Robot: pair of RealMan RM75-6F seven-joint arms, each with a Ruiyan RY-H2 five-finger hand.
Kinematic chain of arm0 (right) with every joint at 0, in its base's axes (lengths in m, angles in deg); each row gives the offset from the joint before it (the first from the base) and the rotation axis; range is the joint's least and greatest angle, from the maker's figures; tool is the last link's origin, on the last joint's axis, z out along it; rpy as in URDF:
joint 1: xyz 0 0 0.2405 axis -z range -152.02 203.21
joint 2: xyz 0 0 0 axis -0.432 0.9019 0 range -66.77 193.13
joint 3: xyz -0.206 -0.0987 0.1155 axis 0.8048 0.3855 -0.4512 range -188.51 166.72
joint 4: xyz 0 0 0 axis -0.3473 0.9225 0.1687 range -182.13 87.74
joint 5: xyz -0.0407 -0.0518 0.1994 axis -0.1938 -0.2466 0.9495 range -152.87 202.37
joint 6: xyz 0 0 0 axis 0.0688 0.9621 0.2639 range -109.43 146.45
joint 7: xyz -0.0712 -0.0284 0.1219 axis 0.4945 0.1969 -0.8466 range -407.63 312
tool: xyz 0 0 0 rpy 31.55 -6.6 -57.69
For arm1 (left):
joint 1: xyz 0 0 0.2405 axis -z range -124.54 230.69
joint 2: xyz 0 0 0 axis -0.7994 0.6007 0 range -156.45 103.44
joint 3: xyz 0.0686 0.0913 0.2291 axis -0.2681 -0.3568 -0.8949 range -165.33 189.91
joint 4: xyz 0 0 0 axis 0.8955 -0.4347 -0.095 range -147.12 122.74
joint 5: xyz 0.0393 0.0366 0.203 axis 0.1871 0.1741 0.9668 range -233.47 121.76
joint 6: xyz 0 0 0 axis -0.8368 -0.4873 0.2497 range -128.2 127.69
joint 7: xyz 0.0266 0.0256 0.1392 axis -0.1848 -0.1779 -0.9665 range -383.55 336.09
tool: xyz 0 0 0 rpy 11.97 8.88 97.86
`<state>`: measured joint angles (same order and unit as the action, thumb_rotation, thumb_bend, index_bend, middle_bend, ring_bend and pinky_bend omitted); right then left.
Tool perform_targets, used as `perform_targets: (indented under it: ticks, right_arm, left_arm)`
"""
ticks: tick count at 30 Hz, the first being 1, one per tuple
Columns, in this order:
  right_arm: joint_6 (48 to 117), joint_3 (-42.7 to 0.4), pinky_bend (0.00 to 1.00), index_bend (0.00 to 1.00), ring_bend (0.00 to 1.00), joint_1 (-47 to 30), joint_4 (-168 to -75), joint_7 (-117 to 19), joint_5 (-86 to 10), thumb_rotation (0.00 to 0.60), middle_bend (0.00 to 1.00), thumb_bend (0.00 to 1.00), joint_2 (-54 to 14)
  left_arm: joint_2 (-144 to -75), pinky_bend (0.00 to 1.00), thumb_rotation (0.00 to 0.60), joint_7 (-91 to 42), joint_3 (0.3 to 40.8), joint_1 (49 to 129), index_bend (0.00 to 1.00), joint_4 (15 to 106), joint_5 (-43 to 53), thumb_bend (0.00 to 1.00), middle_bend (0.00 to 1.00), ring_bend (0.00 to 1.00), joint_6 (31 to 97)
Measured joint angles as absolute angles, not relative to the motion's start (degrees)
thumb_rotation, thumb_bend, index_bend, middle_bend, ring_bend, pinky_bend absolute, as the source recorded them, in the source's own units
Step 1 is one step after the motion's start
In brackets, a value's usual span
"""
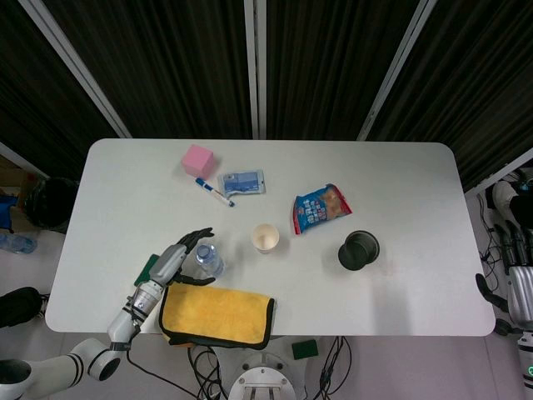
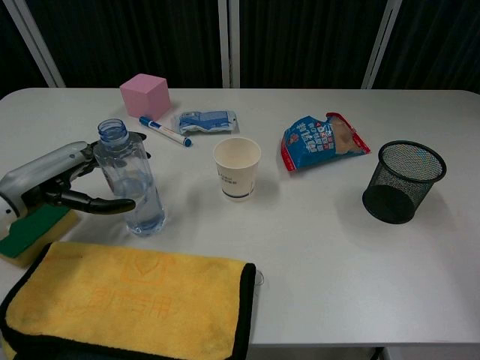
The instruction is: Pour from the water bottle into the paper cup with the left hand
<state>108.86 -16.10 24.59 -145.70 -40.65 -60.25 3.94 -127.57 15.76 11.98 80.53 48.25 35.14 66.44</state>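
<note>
Water bottle (image 2: pixel 132 178) stands left of paper cup (image 2: pixel 237 168), behind the cloth (image 2: pixel 127 304).

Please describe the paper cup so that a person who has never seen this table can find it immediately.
On the white table, look near the middle, between the clear bottle and the black mesh basket. The cup stands upright there, alone, open at the top. It is the only cream-coloured container.
</note>
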Motion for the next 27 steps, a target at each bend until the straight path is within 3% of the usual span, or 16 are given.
perform_targets:
  ticks: [13,23,27]
  right_arm:
    - [108.6,-16.2,0.00,0.00,0.00,24.5,-144.6,-40.8,-60.3,0.600,0.00,0.28,3.4]
    - [108.9,-16.2,0.00,0.00,0.00,24.8,-143.7,-40.3,-60.0,0.600,0.00,0.29,3.0]
    - [108.6,-16.2,0.00,0.00,0.00,24.8,-143.5,-40.3,-59.7,0.600,0.00,0.29,2.8]
  left_arm:
    - [-128.3,0.12,0.460,18.9,11.7,81.3,0.17,47.5,35.0,0.03,0.19,0.10,66.4]
    - [-128.3,0.16,0.458,23.0,11.9,82.3,0.25,47.7,34.8,0.07,0.30,0.14,65.7]
    - [-128.2,0.17,0.513,25.1,11.9,82.7,0.29,48.3,34.6,0.10,0.34,0.16,65.3]
